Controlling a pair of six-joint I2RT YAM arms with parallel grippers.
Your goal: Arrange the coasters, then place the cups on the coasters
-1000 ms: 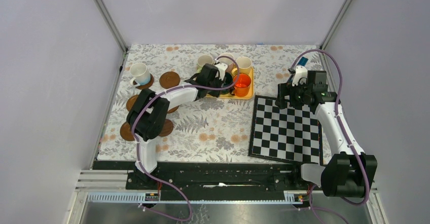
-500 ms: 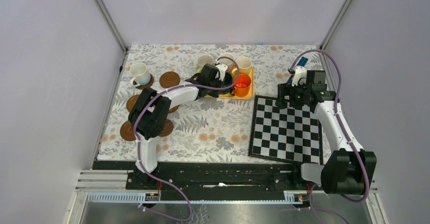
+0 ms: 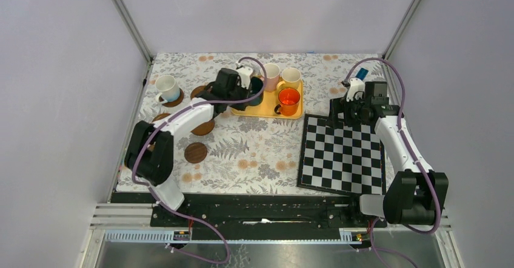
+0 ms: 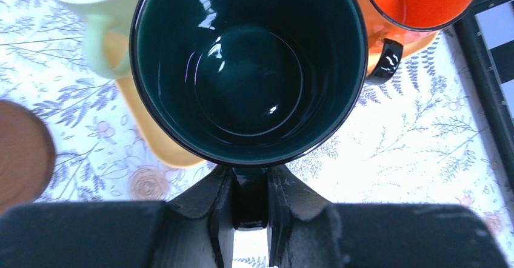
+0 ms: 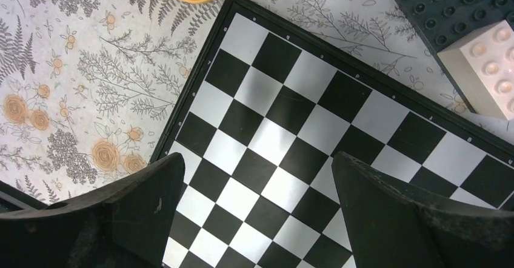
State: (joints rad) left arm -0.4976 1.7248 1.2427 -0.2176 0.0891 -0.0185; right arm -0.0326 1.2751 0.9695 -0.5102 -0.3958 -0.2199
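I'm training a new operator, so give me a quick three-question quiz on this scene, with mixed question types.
1. True or false: the left tool grips the dark green cup by its handle.
2. Pick one: the right tool hovers over A) the yellow tray, B) the chequered board, C) a coaster.
3. Fill in: the white cup stands on a ____.
Key: 1 true; 2 B; 3 coaster.

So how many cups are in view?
6: white cup on a coaster, far left; dark green cup in the left gripper; light green cup, pink cup, yellow cup and orange cup on the yellow tray.
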